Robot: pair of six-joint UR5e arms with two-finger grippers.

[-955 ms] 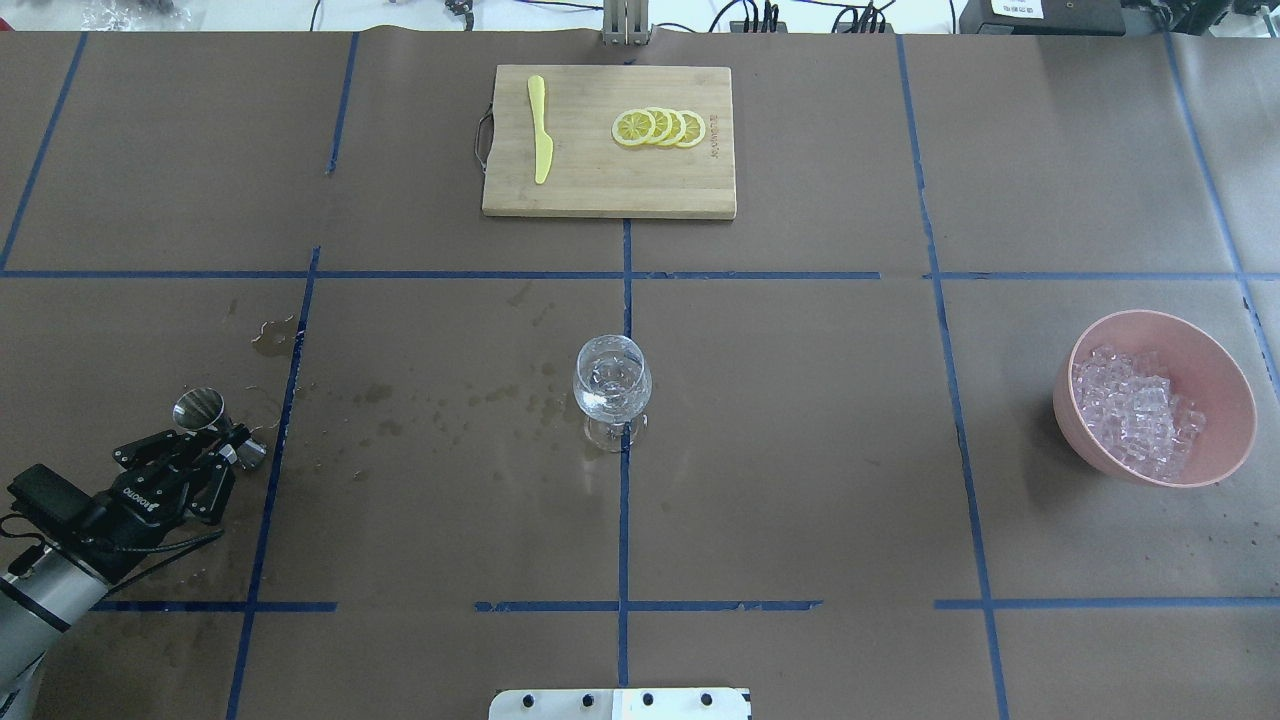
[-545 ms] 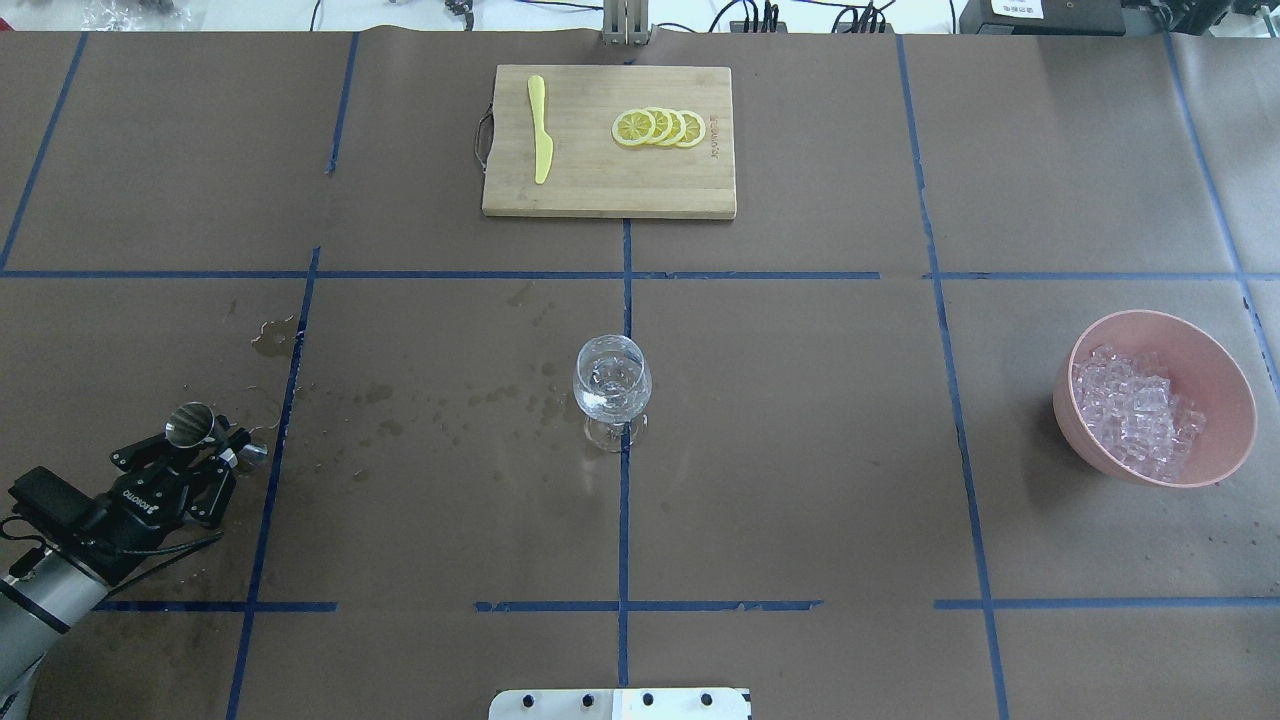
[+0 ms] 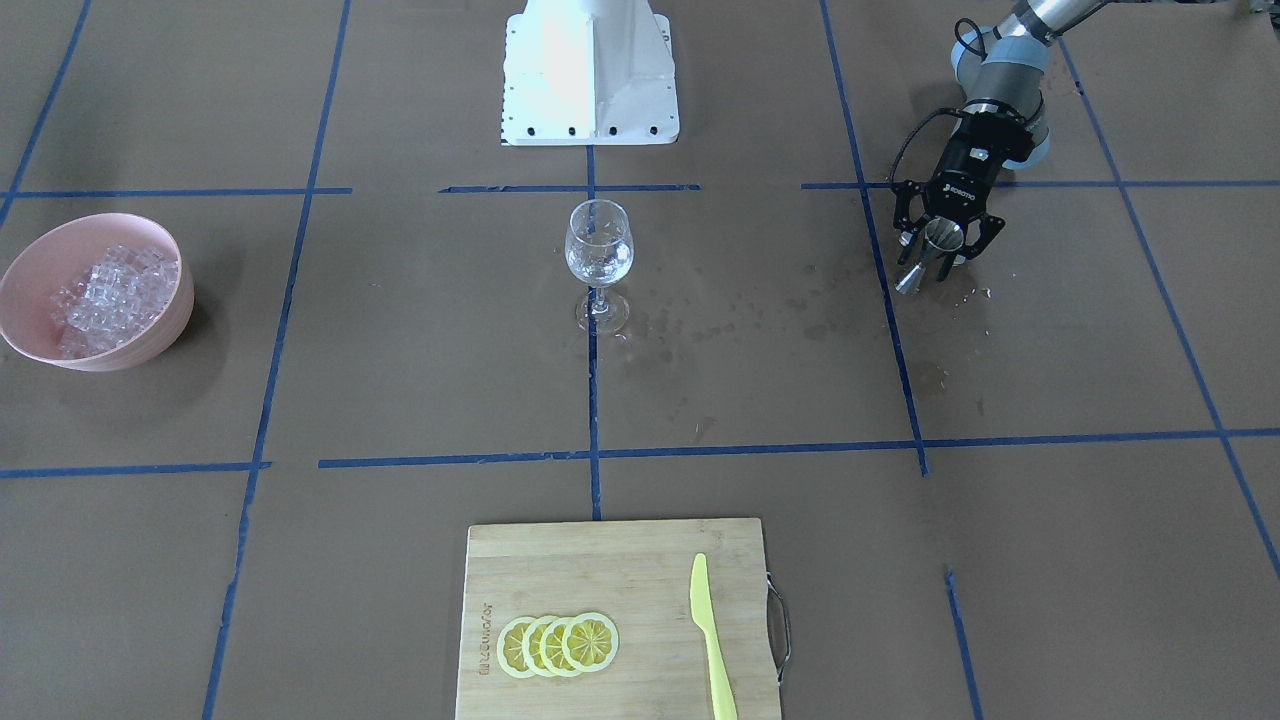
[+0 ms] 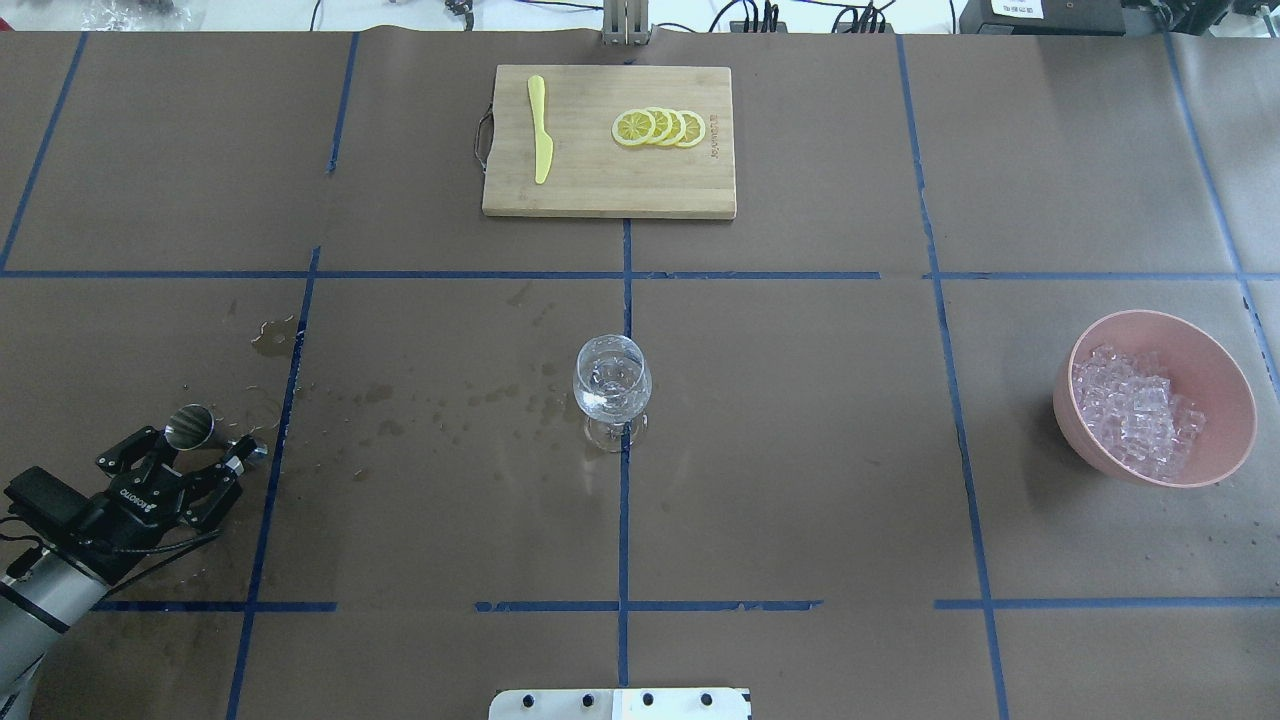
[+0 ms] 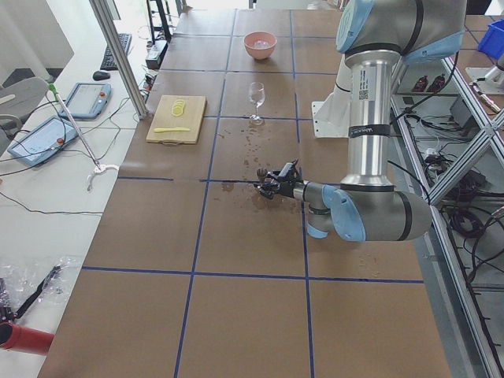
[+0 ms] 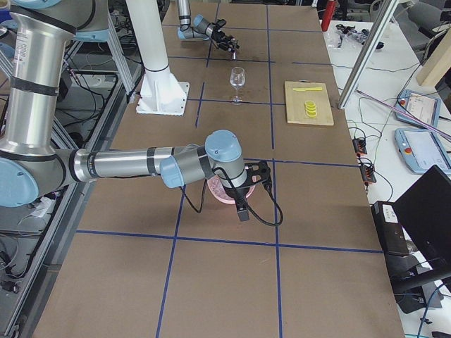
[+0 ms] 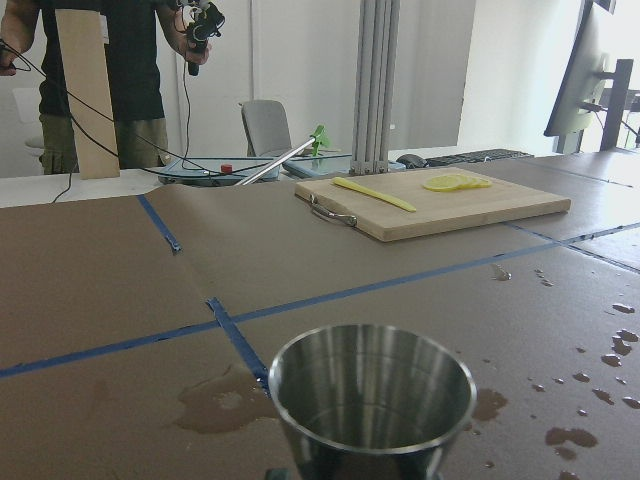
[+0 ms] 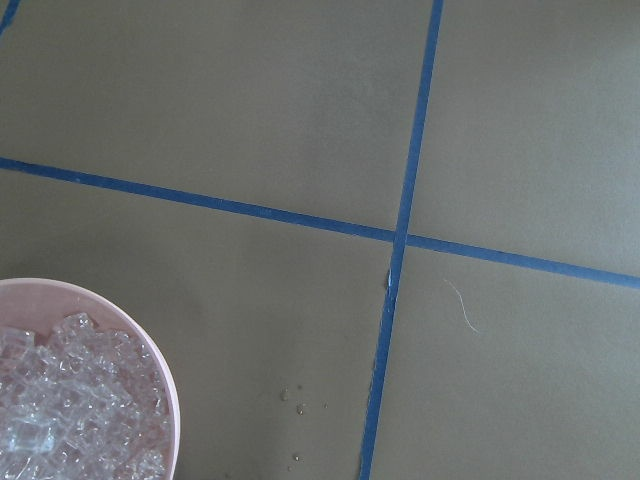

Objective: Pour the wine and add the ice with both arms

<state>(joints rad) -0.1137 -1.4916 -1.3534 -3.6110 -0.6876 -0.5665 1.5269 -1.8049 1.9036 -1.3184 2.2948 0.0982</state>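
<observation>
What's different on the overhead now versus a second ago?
The left gripper spread its fingers and drew back slightly toward the robot. It now looks open around the jigger, apparently letting it go. The jigger's rim shifted a little toward the robot while its foot stayed put. Wine glass, ice in the pink bowl and cutting board are unchanged.

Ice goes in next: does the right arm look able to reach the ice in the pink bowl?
Probably yes: the ice lies uncovered in the open pink bowl, nothing stands beside it, and the right arm hangs close above it.
</observation>
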